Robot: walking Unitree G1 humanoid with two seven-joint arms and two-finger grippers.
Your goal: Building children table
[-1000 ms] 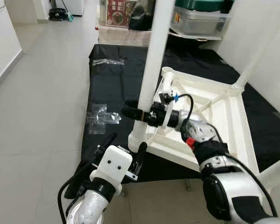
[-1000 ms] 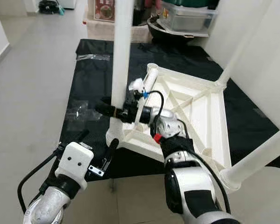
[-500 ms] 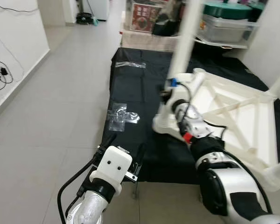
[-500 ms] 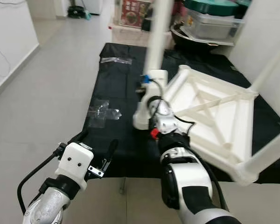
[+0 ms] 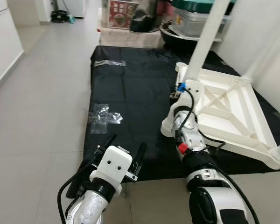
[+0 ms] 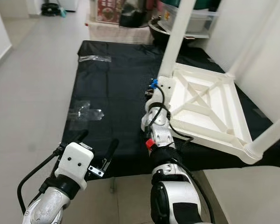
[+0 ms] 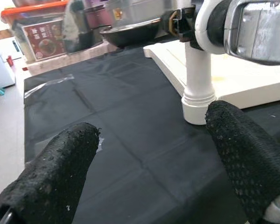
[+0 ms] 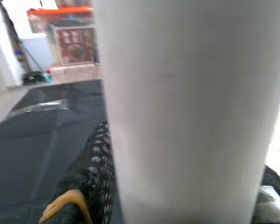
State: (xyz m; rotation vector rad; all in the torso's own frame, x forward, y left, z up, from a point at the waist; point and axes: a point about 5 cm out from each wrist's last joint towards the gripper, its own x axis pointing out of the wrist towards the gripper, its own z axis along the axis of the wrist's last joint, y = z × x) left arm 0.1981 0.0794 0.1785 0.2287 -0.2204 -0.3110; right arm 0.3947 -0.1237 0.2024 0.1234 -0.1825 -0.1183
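Left eye view, nearest first: the left gripper (image 5: 123,149) hangs over a black sheet, its two rough black fingers (image 7: 51,172) spread wide, grasping nothing. Next out, the right gripper (image 5: 176,95) reaches to the white plastic table (image 5: 228,112), lying upside down on the black sheet (image 5: 130,84), ribbed underside up. Right wrist view has the smooth round table leg (image 8: 191,112) right up close, one knobbly black finger (image 8: 95,172) pressed alongside it, clenched on that leg. Left wrist view catches the leg's ringed foot socket (image 7: 198,100). Strips of clear tape lie on the sheet; far back, storage boxes (image 5: 196,21).
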